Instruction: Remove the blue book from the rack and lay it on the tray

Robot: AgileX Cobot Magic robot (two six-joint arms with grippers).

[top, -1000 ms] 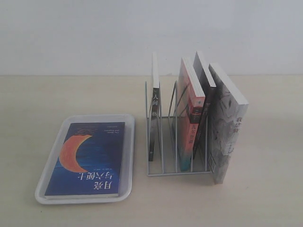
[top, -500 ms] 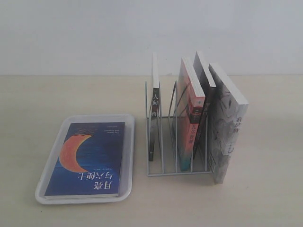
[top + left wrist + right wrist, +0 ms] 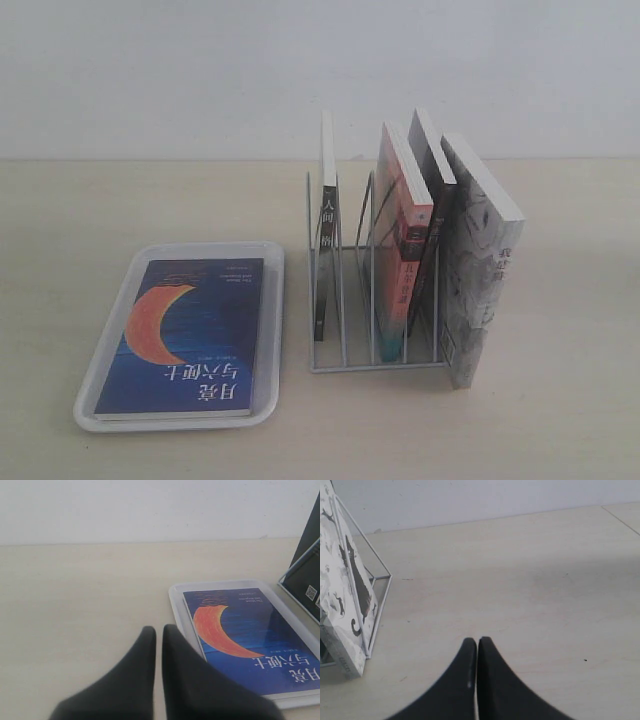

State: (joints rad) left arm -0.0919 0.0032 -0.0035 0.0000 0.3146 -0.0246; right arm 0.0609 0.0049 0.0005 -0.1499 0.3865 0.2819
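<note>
On tray (image 3: pixel 108 335), blue book (image 3: pixel 190 335) lengthwise, title nearside, left tool (image 3: pixel 156 628), right tool (image 3: pixel 477 640) closed, empty

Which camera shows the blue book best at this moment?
The exterior view: the whole blue book lies flat, cover up, inside the tray. The left wrist view shows it closer, but the frame edge crops one corner. The right wrist view misses it.

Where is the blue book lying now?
In the exterior view, the blue book lies flat, cover up, in the tray on the left side, just left of the rack.
</note>
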